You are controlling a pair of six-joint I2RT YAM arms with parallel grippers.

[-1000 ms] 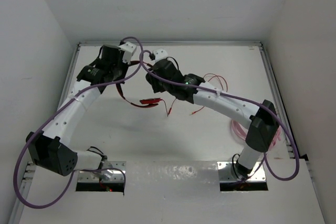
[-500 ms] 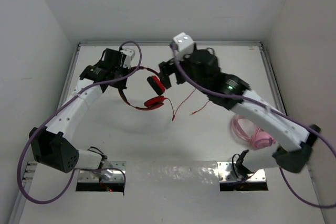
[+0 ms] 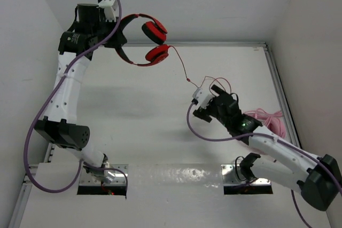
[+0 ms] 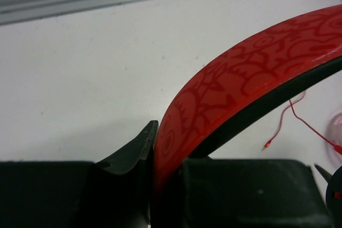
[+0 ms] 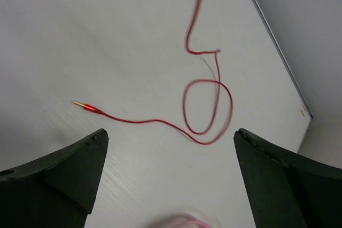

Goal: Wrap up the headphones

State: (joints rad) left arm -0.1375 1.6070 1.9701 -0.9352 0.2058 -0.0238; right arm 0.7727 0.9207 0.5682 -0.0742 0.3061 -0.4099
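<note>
Raised high, the left gripper (image 4: pixel 165 156) clamps the headphones (image 3: pixel 154 32); low, the right gripper (image 5: pixel 170 134) gapes wide, apparently above the cable (image 5: pixel 188 44).

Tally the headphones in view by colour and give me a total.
red headphones: 1
pink headphones: 1
Total: 2

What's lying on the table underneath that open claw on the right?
Under the open right gripper, the thin red cable lies looped on the white table, its gold plug free. A blurred pink shape peeks in below; the fingers hide the rest.
</note>
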